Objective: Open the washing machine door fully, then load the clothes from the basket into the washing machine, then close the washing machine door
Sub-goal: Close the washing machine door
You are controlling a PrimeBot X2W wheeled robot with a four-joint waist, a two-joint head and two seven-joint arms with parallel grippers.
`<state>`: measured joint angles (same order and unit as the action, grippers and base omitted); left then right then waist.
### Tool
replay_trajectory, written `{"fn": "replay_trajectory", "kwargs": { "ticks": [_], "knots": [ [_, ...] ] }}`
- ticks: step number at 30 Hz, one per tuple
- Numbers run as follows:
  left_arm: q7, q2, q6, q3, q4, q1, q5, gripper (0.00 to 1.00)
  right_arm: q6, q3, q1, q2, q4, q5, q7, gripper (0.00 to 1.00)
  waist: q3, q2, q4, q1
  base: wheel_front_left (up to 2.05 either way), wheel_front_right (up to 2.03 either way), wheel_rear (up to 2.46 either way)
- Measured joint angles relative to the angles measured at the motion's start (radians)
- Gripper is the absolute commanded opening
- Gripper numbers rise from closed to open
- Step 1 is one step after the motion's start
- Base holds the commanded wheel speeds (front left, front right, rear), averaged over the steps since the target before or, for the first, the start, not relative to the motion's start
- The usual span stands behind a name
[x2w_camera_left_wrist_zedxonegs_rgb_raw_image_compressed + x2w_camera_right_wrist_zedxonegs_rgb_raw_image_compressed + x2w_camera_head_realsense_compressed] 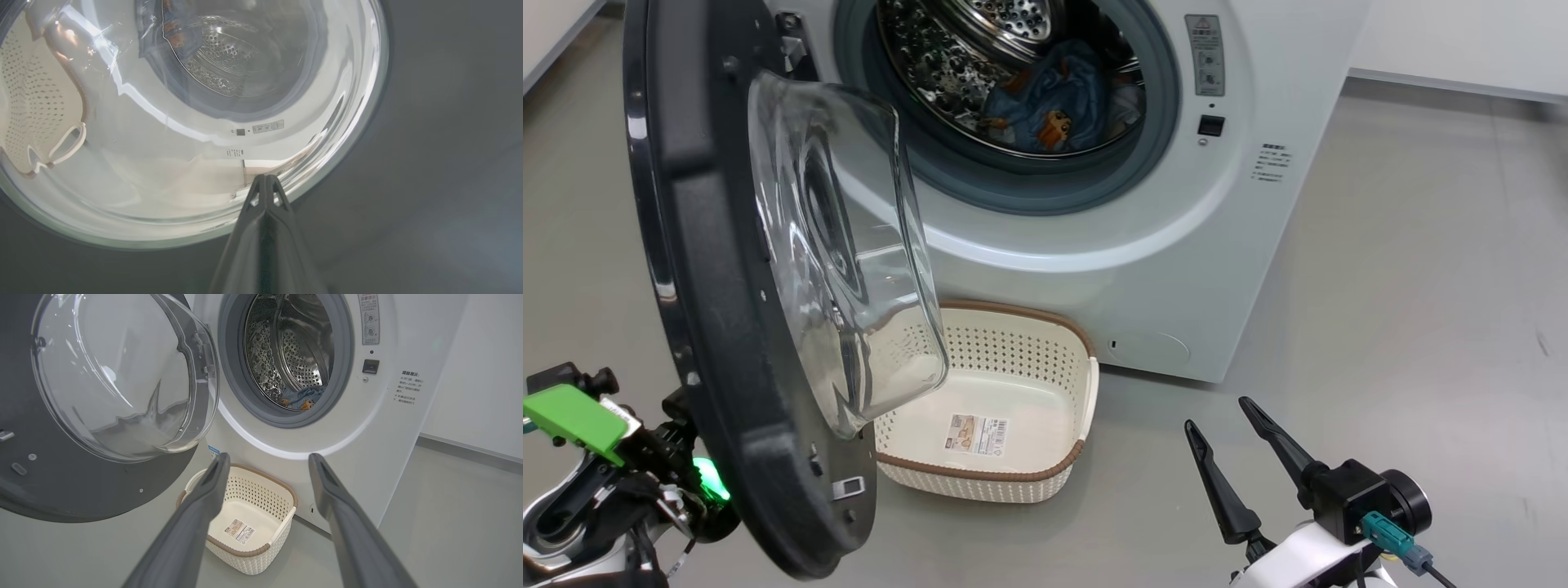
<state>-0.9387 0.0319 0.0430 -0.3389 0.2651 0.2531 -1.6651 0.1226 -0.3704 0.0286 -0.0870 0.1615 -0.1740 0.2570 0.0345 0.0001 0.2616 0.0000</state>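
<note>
Inside the drum of the washing machine point(1094, 286) lie the blue printed clothes point(1054, 102). At 6 o'clock below it, the basket point(1013, 474) sits on the floor, a barcode label point(976, 434) on its bare bottom. The washing machine door point(711, 327) stands open at 9 o'clock. The left gripper point(265, 179) is pinched together by the door's outer face. The right gripper point(1217, 412), at 4 o'clock, is spread and holds nothing.

Door point(711, 327) hangs left of the washer point(1143, 269) opening, swung out toward the robot. Clothes point(1054, 98) in drum point(947, 57). Basket point(1013, 343) on floor point(1380, 286), just before the washer, below the opening, partly behind the door. Left gripper point(265, 179) on the door's outer side; right gripper point(1218, 413) right of basket, apart.
</note>
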Motion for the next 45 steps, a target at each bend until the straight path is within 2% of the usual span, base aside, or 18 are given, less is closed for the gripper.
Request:
{"fn": "replay_trajectory", "kwargs": {
  "ticks": [4, 16, 25, 41, 45],
  "knots": [
    [0.020, 0.000, -0.001, 0.028, -0.022, -0.009, -0.008, 0.00, 0.000, -0.002, 0.000, 0.000, 0.001, 0.000, 0.000, 1.00, -0.002, 0.0000, -0.031, 0.0000, 0.00, 0.00, 0.00],
    [0.158, 0.002, 0.004, 0.185, -0.028, -0.026, -0.146, 0.00, 0.000, -0.023, -0.005, -0.002, 0.006, 0.002, 0.000, 1.00, -0.009, 0.0000, -0.133, 0.0000, 0.00, 0.00, 0.00],
    [0.279, 0.004, 0.045, 0.317, -0.036, -0.039, -0.145, 0.00, 0.000, -0.043, -0.021, -0.002, 0.009, 0.002, 0.000, 1.00, -0.011, 0.0000, -0.206, 0.0000, 0.00, 0.00, 0.00],
    [0.451, 0.006, 0.064, 0.419, -0.015, -0.038, -0.109, 0.00, 0.000, -0.023, -0.022, -0.002, 0.010, 0.001, 0.000, 1.00, -0.007, 0.0000, -0.298, 0.0000, 0.00, 0.00, 0.00],
    [0.494, 0.003, 0.071, 0.433, -0.014, -0.038, -0.026, 0.00, 0.000, -0.018, -0.022, -0.001, 0.008, 0.001, 0.000, 1.00, -0.002, 0.0000, -0.300, 0.0000, 0.00, 0.00, 0.00]
  ]
}}
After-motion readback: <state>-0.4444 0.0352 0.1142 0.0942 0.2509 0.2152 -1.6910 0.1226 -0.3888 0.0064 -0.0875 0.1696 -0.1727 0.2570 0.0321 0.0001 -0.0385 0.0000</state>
